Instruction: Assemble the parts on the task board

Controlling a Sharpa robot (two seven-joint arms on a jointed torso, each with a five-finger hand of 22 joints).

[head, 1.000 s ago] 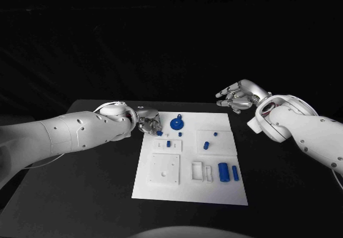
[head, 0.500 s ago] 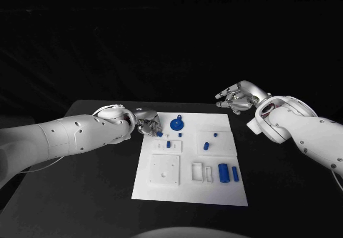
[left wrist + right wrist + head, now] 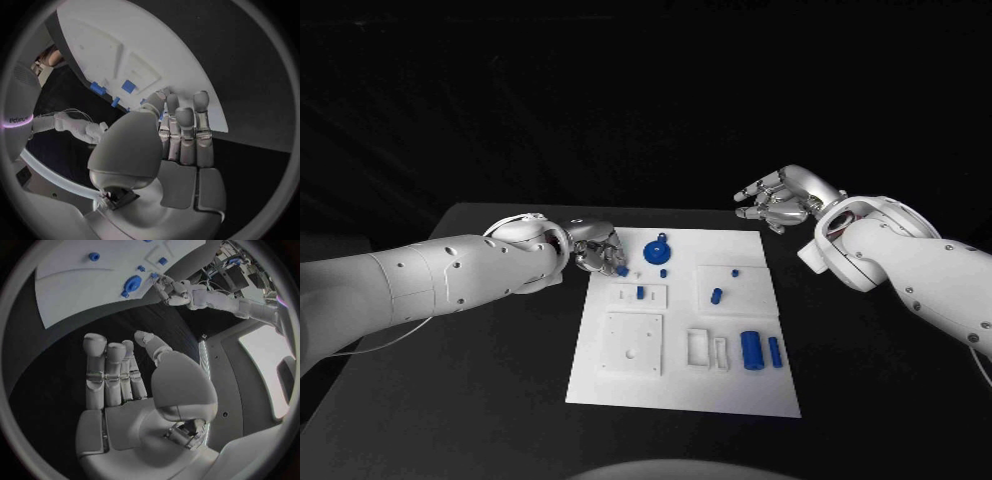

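Black table [image 3: 473, 400] under my cameras: the white task board [image 3: 682, 390] lies at its middle, blue parts [image 3: 751, 347] scattered across it. My left hand [image 3: 596, 247] sits at the board's far left corner, pinching a small blue part [image 3: 620, 268] there. My right hand [image 3: 783, 195] hovers beyond the far right corner, fingers apart, holding nothing.

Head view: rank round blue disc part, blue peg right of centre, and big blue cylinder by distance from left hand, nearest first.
From the left hand:
1. Round blue disc part, far end of the task board, just beside the hand.
2. Blue peg, mid-board, right of centre.
3. Big blue cylinder, near-right part of the board.
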